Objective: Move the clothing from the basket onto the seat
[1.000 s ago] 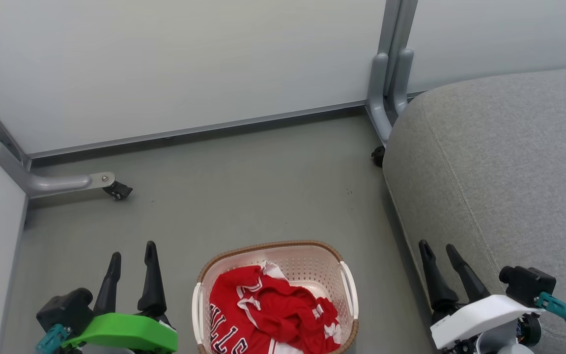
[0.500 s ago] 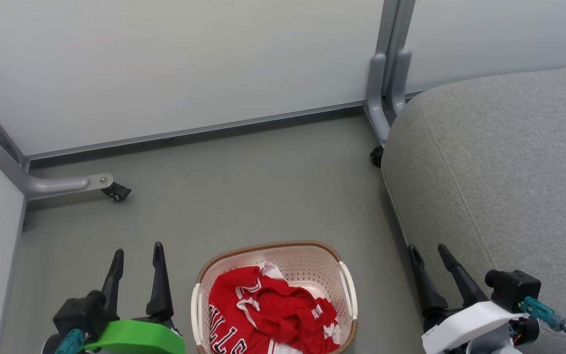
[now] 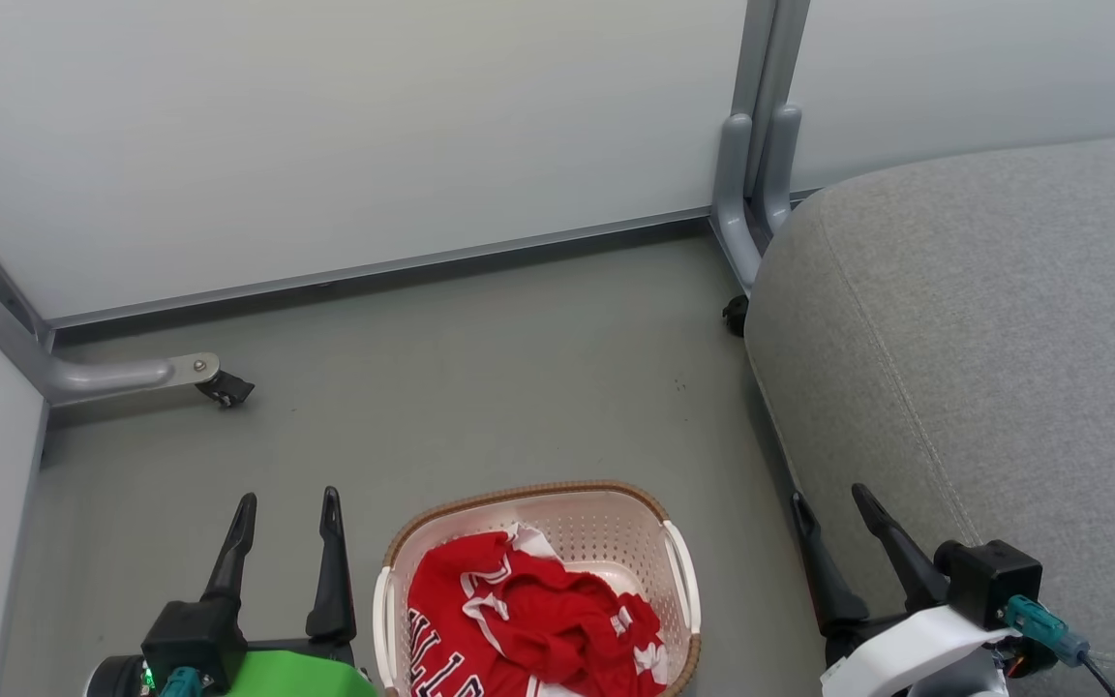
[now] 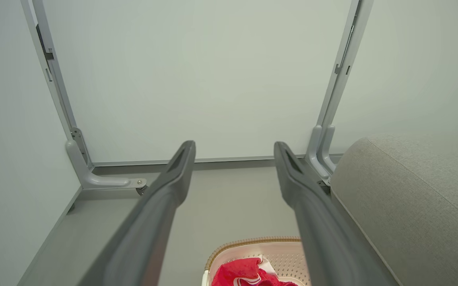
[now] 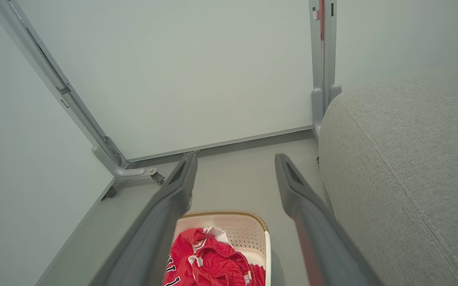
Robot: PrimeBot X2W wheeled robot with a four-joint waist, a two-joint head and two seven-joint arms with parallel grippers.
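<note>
Flanking the basket [image 3: 519, 491] on the floor [image 3: 519, 368], the left hand [image 3: 288, 496] and right hand [image 3: 827, 494] each have their fingers spread apart and hold nothing. The clothing [image 3: 519, 610] lies crumpled in the basket's near half. None of it is on the seat [image 3: 983, 339], which stands just right of the basket.

As I judge the risks, the red folds look tangled, so a pinch on one piece may drag another half out and drop it on the floor before the seat. The light basket could lift or tip if cloth catches its rim.

I count one basket with two white handles [image 3: 688, 581], one seat, two hands and one red heap. How many garments the heap holds I cannot tell.
</note>
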